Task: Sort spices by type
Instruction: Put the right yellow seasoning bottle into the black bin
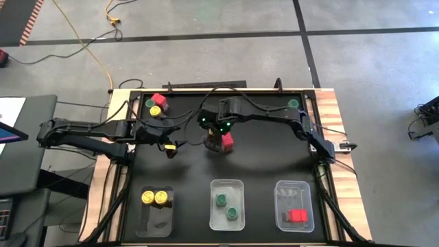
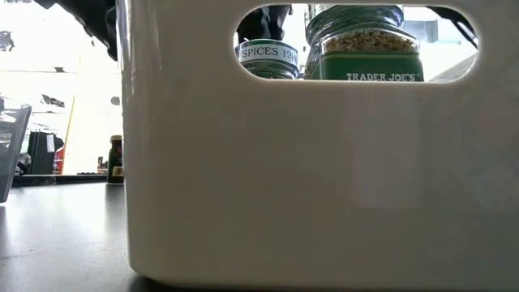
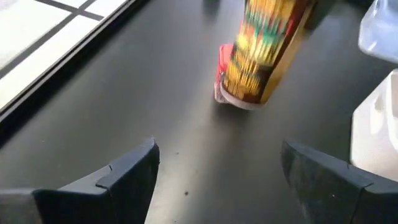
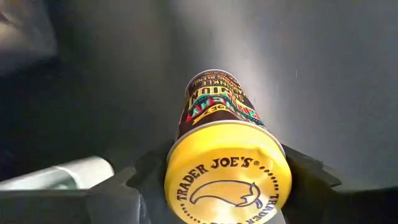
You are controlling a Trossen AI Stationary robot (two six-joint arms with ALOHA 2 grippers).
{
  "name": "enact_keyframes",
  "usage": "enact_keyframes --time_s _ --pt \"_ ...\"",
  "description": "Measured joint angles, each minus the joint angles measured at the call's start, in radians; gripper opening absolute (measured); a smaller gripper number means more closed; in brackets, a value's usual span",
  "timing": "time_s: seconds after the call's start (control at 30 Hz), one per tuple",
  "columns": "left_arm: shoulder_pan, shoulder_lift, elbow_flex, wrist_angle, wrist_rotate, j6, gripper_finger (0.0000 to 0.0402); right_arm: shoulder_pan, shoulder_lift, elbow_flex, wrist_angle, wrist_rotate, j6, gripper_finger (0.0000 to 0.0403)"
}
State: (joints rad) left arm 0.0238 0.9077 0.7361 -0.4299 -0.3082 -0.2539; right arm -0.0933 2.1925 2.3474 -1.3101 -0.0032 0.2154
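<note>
The right gripper (image 4: 217,186) clamps a yellow-lid jar (image 4: 225,155) above the table, behind the green tray (image 1: 227,204); carry it level to the yellow tray (image 1: 156,218); left gripper (image 3: 217,180), wide open, waits behind that tray.

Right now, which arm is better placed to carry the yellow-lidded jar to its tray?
The right: the right gripper holds the yellow-lidded jar. The left gripper is open and empty nearby.
</note>
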Motion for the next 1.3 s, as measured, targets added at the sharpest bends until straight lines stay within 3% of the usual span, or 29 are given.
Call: enact_keyframes --time_s 0.23,0.5,0.83,1.3 --pt "0.000 0.078 0.000 0.014 -0.038 0.097 0.0343 -0.002 -0.055 0.001 0.103 0.009 0.005 0.0259" --pt "0.000 0.122 0.000 0.049 0.012 0.054 0.0345 -0.002 -0.046 0.000 0.111 0.009 0.023 0.0255" --pt "0.010 0.125 0.000 0.318 0.062 0.335 0.0345 0.007 -0.047 0.000 0.132 0.005 0.022 0.0255" --pt "0.092 0.222 0.000 0.397 0.167 0.288 0.0345 0.007 -0.047 0.000 0.152 0.004 0.012 0.0255"
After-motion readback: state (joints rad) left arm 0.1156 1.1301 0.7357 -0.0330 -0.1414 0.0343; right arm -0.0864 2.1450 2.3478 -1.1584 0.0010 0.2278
